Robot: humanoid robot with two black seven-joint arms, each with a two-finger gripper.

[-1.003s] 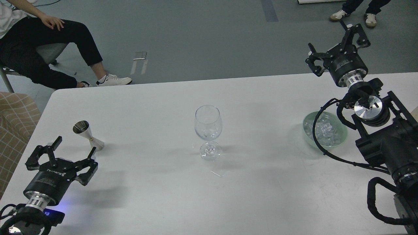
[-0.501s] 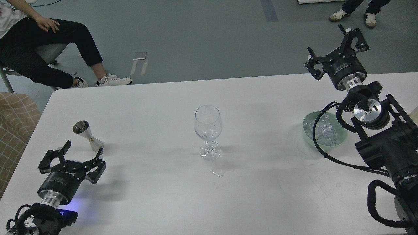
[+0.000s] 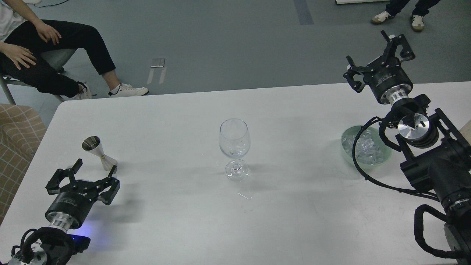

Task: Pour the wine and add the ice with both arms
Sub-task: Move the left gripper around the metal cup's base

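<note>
You are looking down from the robot's head at a white table point(image 3: 176, 221) with a grey floor beyond it. At the middle of the table stands an upright wine glass point(image 3: 234, 147), clear, with no ice to be seen in its bowl; you cannot tell whether it holds any liquid. A few small wet marks lie on the table just in front of its foot.

To your right, near the table's edge, sits a pale green bowl point(image 3: 347, 154) holding the ice point(image 3: 368, 149), a heap of small glossy clear cubes. A black cable of the right arm loops across the bowl. The right gripper point(image 3: 375, 55) is raised beyond the far edge of the table, well behind the bowl, with its jaws spread wide and nothing between them.

To your left, near the front corner, the left gripper point(image 3: 82, 173) hovers low over the table, its jaws also spread and empty. Just beyond its right fingertip stands a small metal measuring cup point(image 3: 97, 151), hourglass-shaped and leaning; you cannot tell whether the fingertip touches it.

At the top left a seated person point(image 3: 44, 55) in black trousers and white shoes rests hands on knees. Another pair of shoes point(image 3: 399, 18) shows at the top right.
</note>
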